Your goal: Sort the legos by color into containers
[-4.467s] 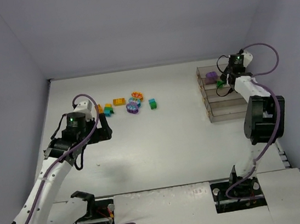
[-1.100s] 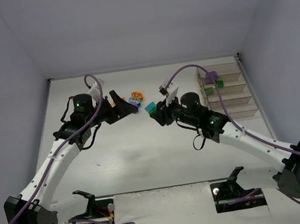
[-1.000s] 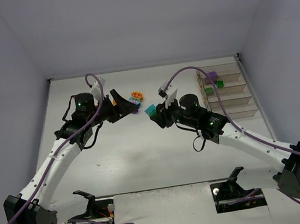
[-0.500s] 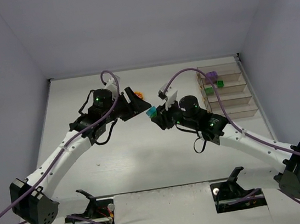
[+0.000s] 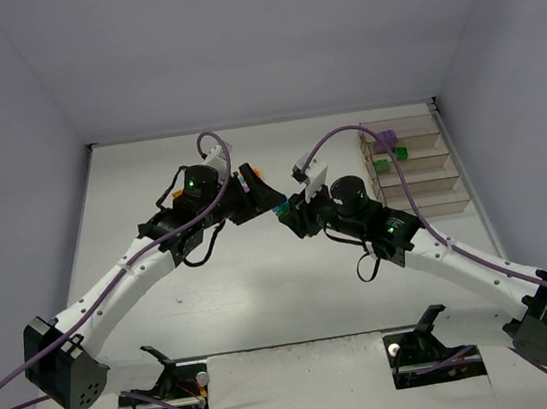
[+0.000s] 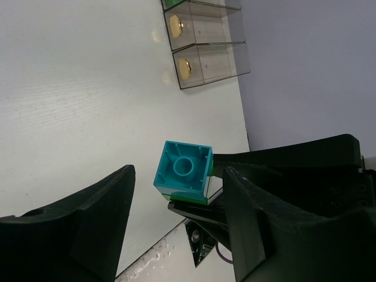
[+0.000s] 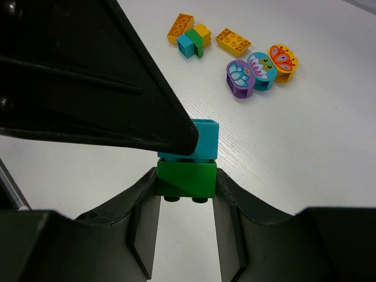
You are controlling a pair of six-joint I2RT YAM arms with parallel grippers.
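My right gripper [image 7: 187, 182] is shut on a green lego [image 7: 187, 178] that has a teal lego [image 7: 198, 141] stuck on top, held above the table [image 5: 263, 276] at mid-field. My left gripper [image 6: 179, 194] stands open, its black fingers [image 6: 88, 223] either side of the teal lego [image 6: 183, 171] with small gaps showing. From above, both grippers meet at the teal brick [image 5: 279, 208]. The containers [image 5: 413, 174] stand at the far right, holding a purple lego [image 5: 384, 138] and green legos [image 5: 382, 164]. Loose legos [image 7: 258, 69] lie beyond.
On the table past the held stack lie an orange brick [image 7: 181, 26], a teal-green-orange cluster [image 7: 194, 40], an orange flat brick [image 7: 232, 41], and rounded purple [image 7: 239, 78] and orange [image 7: 283, 59] pieces. Grey walls close the table's left, back and right sides.
My left arm has swung right from the loose pile to the right gripper's stack, and its jaws have narrowed around the teal lego. The right arm has moved from the containers to mid-table.
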